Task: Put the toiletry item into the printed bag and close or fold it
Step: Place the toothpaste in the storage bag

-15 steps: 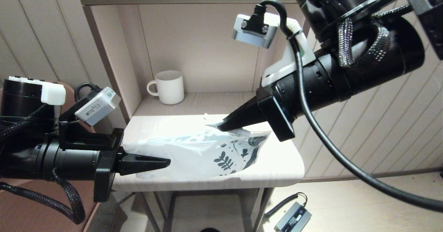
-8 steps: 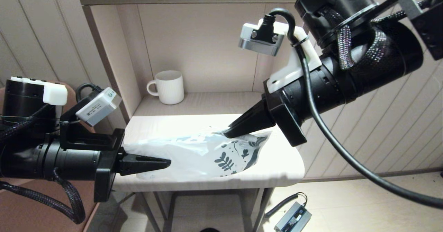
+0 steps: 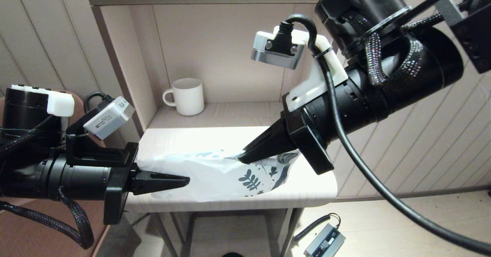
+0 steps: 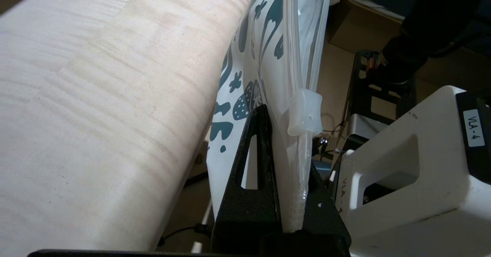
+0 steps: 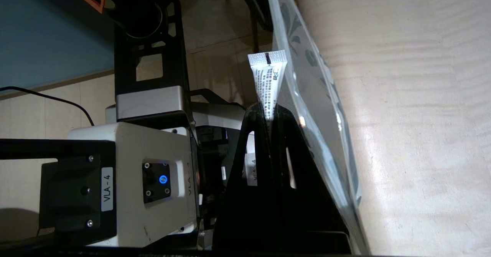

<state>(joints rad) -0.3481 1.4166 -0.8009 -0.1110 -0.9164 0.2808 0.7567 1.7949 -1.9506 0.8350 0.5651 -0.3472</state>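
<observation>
The printed bag (image 3: 230, 174) lies on the small table, its teal leaf prints toward the right. My left gripper (image 3: 187, 179) is shut on the bag's zip-strip edge (image 4: 299, 180), just below the clear slider (image 4: 305, 111). My right gripper (image 3: 241, 158) presses down at the bag's upper edge near the prints. It is shut on the toiletry item (image 5: 268, 80), a small white tube with fine print, which sticks out past the fingertips beside the bag's sheet (image 5: 318, 107). I cannot tell whether the tube is inside the bag's mouth. The head view hides it.
A white ribbed mug (image 3: 187, 96) stands at the back left of the shelf alcove behind the table (image 3: 307, 184). The alcove's side walls flank the table. A grey power brick (image 3: 324, 243) with its cable lies on the floor below right.
My right gripper first drew back to the right, then came down and left onto the bag's upper edge, flattening the raised flap. The left gripper and bag corner stayed put.
</observation>
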